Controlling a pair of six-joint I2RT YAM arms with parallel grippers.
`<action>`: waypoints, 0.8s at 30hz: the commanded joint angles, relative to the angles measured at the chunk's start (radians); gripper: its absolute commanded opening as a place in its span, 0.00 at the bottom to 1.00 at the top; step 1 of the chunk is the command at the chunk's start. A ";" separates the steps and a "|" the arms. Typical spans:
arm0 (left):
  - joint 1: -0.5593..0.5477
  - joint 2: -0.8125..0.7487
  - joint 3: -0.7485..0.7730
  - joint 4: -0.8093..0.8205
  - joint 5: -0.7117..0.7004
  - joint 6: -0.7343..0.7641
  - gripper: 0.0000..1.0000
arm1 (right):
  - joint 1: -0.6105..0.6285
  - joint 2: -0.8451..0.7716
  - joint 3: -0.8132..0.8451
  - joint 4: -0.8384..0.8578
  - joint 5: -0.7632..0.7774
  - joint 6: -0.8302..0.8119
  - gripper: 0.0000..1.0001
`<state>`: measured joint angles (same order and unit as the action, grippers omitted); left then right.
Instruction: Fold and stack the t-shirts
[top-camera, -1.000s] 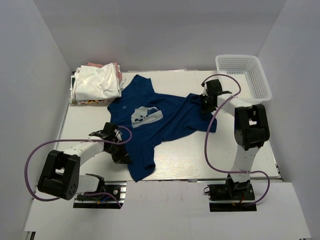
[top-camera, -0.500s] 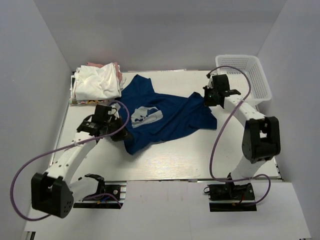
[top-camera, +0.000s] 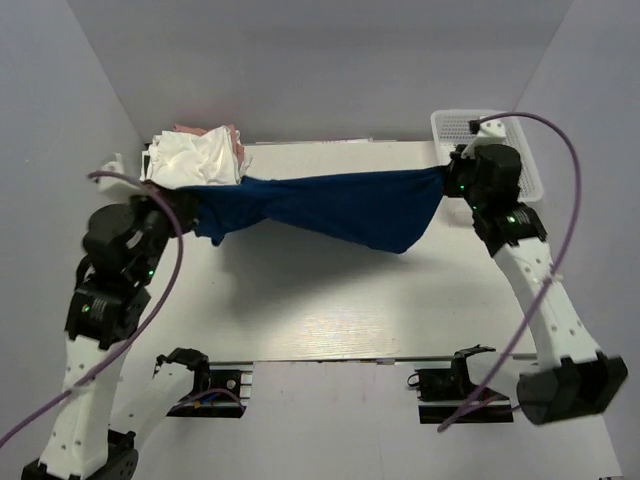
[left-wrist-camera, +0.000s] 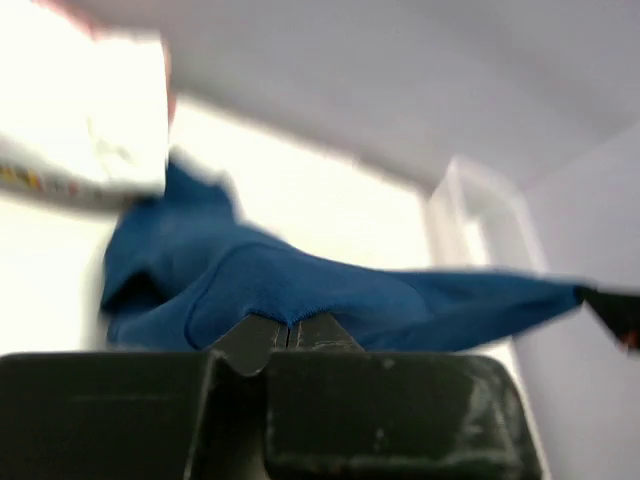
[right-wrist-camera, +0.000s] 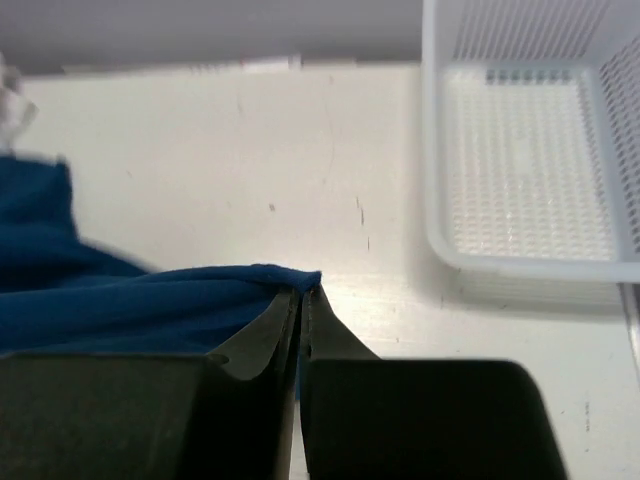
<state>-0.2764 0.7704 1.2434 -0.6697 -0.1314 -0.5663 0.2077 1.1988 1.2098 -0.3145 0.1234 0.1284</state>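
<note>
The navy blue cloth t-shirt (top-camera: 330, 205) hangs stretched above the white table (top-camera: 330, 300), from 9 to 3 o'clock. The left gripper (left-wrist-camera: 288, 328) and right gripper (right-wrist-camera: 301, 298) each pinch one end, fingers pressed together on the cloth. A heap of white and pink shirts (top-camera: 195, 160) lies at 10 o'clock, and a white plastic mesh basket (right-wrist-camera: 520, 170) at 2 o'clock.

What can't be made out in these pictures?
- Print on the navy t-shirt: top view, the stretched, bunched cloth hides it.
- Most of the pink shirt: top view, white shirts lie over it.
- Right end of the basket: right wrist view, cut off by the edge.
- White shirts' detail: left wrist view, blurred and washed out.
</note>
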 joint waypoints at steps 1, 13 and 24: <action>0.006 -0.043 0.115 0.030 -0.162 -0.006 0.00 | -0.005 -0.142 0.065 0.052 0.051 -0.004 0.00; 0.006 -0.054 0.634 -0.022 -0.063 0.117 0.00 | -0.002 -0.472 0.407 -0.067 0.001 -0.064 0.00; 0.006 0.030 0.774 -0.044 -0.019 0.141 0.00 | 0.001 -0.443 0.557 -0.166 0.005 -0.081 0.00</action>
<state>-0.2741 0.7372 2.0804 -0.7170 -0.1001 -0.4473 0.2115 0.7002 1.7977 -0.4252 0.0536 0.0750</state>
